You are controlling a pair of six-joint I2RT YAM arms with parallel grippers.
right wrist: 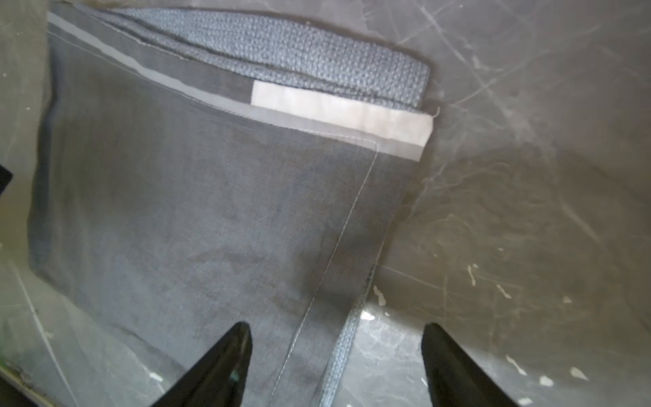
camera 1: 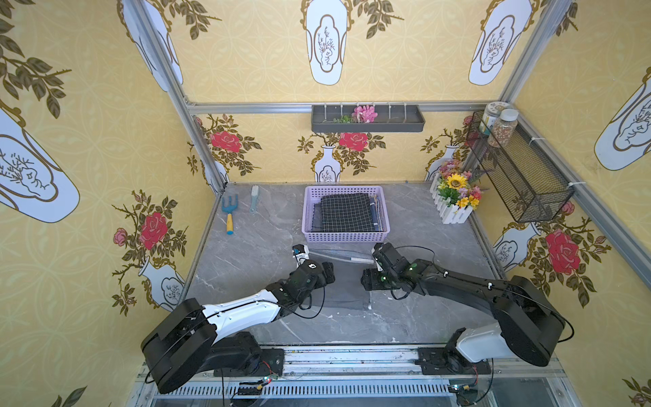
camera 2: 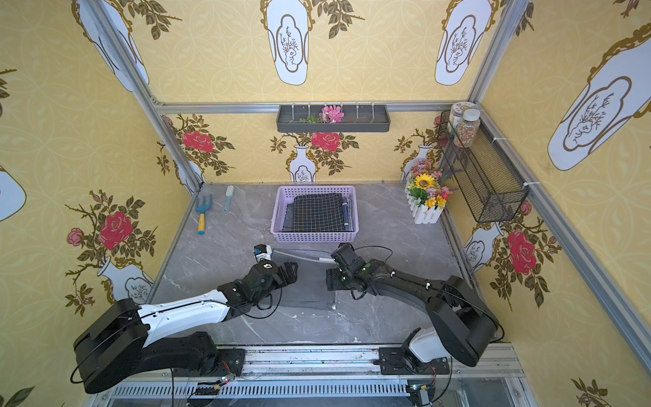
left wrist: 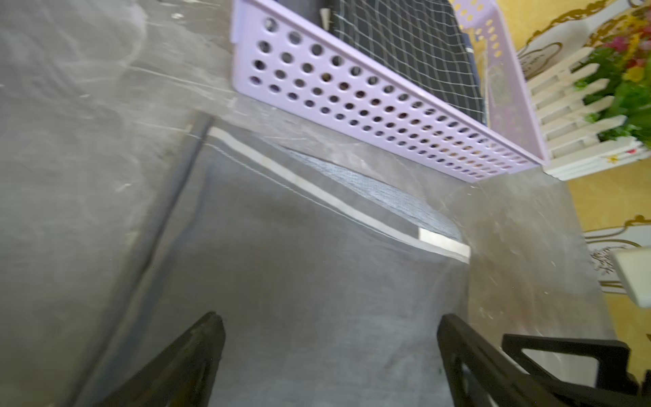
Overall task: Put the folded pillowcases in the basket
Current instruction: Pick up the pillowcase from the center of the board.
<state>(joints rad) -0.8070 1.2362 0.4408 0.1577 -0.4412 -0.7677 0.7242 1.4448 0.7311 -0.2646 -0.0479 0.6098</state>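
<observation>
The folded pillowcase [right wrist: 211, 211] looks limp and light, best pinched through every layer at both side edges; left fingers [left wrist: 190, 359] and right fingers [right wrist: 222, 366] hang spread, empty.

A small blue fork [camera 1: 229, 211] with a yellow handle lies at the far left of the grey marbled table [camera 1: 253, 275]. A pale brush [camera 1: 254, 199] lies just beside it, not touching. In the far right corner stands a white picket box [camera 1: 454, 213] full of flowers, with a sunflower [camera 1: 457, 181] among them. A dark tray [camera 1: 387, 125] on the back wall holds a pink bloom [camera 1: 365, 113]. On the right wall, a black mesh basket [camera 1: 528, 183] carries two jars [camera 1: 503, 128] at its far end.
</observation>
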